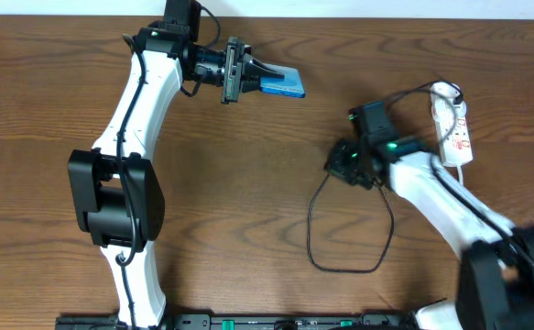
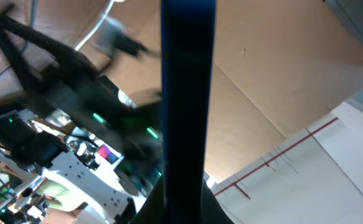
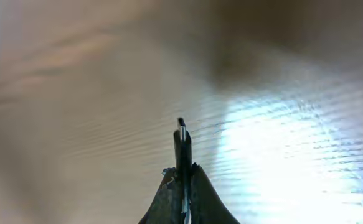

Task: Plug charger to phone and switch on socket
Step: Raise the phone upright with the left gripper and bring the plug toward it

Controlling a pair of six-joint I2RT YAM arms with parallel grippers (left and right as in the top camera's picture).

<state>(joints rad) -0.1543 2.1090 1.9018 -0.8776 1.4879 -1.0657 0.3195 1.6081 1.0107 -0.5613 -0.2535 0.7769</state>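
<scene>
My left gripper (image 1: 265,71) is shut on the phone (image 1: 285,84) at the back of the table and holds it above the wood; in the left wrist view the phone (image 2: 187,93) shows edge-on as a dark upright bar. My right gripper (image 1: 342,163) is shut on the charger's black plug tip (image 3: 182,140), which sticks out past the fingertips (image 3: 182,174) over the table. The black cable (image 1: 340,247) loops on the table in front of it. The white socket strip (image 1: 455,128) lies at the right, the cable running up to its far end (image 1: 445,92).
The brown wooden table (image 1: 248,211) carries both arms. The left arm's white links (image 1: 125,156) stand on the left side. The right arm's base (image 1: 505,275) is at the front right corner.
</scene>
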